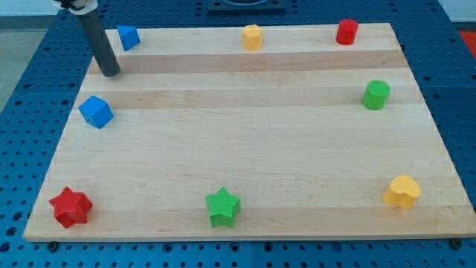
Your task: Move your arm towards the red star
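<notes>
Red plastic star block (71, 206): it lies in the board's bottom-left corner, close to both edges. This is the target, and nothing touches it.
Green plastic star block (222, 206): near the bottom edge, about the middle, well apart from the red star.
Yellow plastic heart-shaped block (402, 190): near the bottom-right corner, far from any likely path.
Blue plastic cube block (96, 112): near the left edge, between my tip and the red star. This is the main danger.
Green plastic cylinder block (376, 94): by the right edge, upper half.
My tip (110, 73): the end of the dark rod rests on the light wooden board (245, 141) near the top-left corner, just above the blue cube and apart from it.
Claw: there is none, only the rod, so there is no open or closed state to tell.
Far row along the top edge: a second blue plastic block (129, 36) of unclear shape, a yellow plastic block (253, 36), a red plastic cylinder block (346, 32).
Risk one: I judge that a straight line to the red star passes very near the blue cube; the rod would push it toward the left edge.
Risk two: arriving too fast could knock the red star off the corner.
Safer way: probably to pass on the right of the cube and slow down near the corner.
</notes>
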Action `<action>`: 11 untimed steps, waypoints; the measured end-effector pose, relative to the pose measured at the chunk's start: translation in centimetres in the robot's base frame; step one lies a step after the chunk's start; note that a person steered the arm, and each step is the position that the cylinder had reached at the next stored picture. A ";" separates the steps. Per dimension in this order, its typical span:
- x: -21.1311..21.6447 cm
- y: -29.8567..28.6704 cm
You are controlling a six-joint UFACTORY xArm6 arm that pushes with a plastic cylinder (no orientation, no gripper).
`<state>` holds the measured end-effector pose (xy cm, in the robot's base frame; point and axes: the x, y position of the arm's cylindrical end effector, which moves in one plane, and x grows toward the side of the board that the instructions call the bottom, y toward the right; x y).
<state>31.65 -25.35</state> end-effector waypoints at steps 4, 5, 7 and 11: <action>2.2 -5.0; 3.0 -5.1; 7.4 -5.1; 16.3 -3.4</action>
